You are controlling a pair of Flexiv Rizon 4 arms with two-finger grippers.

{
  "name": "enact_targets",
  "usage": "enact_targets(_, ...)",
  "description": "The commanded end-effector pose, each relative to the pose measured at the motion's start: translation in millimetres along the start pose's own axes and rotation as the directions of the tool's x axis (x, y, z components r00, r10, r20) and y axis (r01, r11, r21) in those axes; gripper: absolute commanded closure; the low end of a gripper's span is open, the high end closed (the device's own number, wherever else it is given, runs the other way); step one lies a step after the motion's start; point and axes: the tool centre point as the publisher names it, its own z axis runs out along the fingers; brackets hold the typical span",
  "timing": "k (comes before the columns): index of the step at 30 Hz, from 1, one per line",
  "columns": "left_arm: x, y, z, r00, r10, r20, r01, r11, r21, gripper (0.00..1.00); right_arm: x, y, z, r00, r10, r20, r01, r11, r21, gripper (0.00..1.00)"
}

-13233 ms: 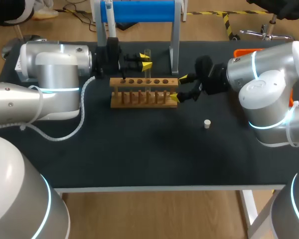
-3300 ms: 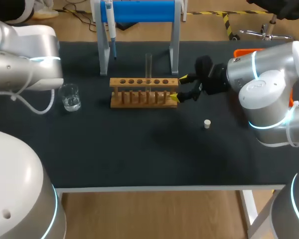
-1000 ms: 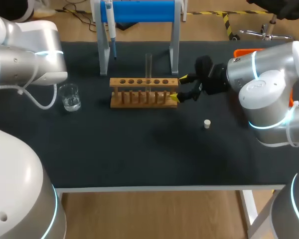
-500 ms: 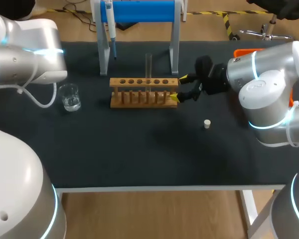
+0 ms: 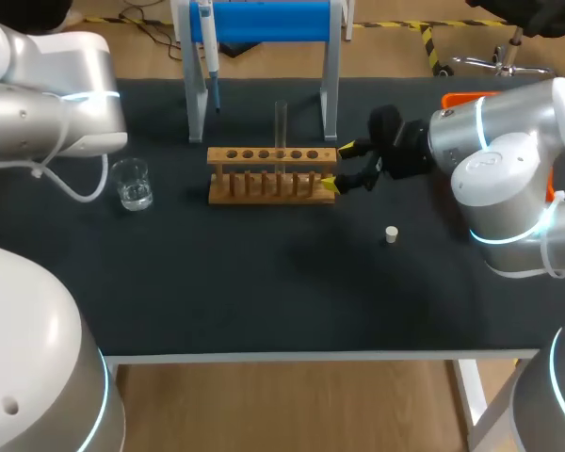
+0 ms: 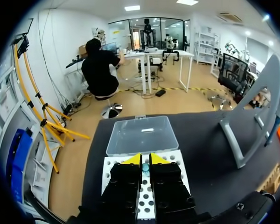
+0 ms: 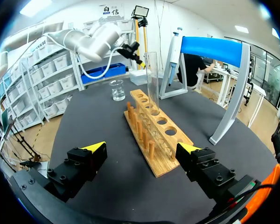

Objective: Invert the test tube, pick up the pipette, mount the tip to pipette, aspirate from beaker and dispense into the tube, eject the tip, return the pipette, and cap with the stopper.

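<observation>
A clear test tube (image 5: 281, 121) stands upright in the wooden rack (image 5: 271, 175). My right gripper (image 5: 340, 165) is open, its fingers on either side of the rack's right end (image 7: 165, 156); the tube (image 7: 151, 74) stands further along the rack. The pipette (image 5: 207, 38) hangs on the blue stand (image 5: 264, 21). A glass beaker (image 5: 132, 183) sits left of the rack. The white stopper (image 5: 391, 234) lies on the mat at the right. My left gripper (image 6: 142, 159) is shut above the white tip box (image 6: 178, 162); a small bluish thing shows in its gap.
The tip box's clear lid (image 6: 140, 135) lies open beyond the left gripper. An orange object (image 5: 463, 97) sits at the table's far right edge. The stand's white leg (image 7: 231, 100) rises beside the rack. Bare black mat (image 5: 264, 282) lies in front of the rack.
My left arm has moved a long way, from the rack to the far left. The right arm, rack, tube, beaker and stopper have not moved.
</observation>
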Motion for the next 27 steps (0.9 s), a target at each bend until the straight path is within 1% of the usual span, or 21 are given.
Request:
enact_targets(1, -0.5, -1.2, -7.7, 1.000, 0.002, 0.002, -0.003, 1.000, 0.007, 1.00, -0.9, 0.2, -1.4, 1.000, 0.000, -0.005, 0.000, 1.000, 0.002, 0.00)
enact_targets(11, 0.3, -9.6, -17.0, 1.000, 0.016, 0.013, -0.016, 1.000, 0.026, 1.00, -0.9, 0.2, -1.4, 1.000, 0.000, -0.005, 0.000, 1.000, 0.002, 0.00)
enact_targets(22, -0.2, -22.5, -35.5, 0.999, 0.025, 0.031, -0.027, 0.997, 0.065, 1.00, -0.9, 0.2, -1.4, 1.000, 0.000, -0.005, 0.000, 1.000, 0.002, 0.00)
enact_targets(27, 11.0, -28.5, -55.1, 0.997, 0.080, 0.005, -0.080, 0.993, 0.092, 1.00, -0.9, 0.2, -1.4, 1.000, 0.000, -0.005, 0.000, 1.000, 0.002, 0.00)
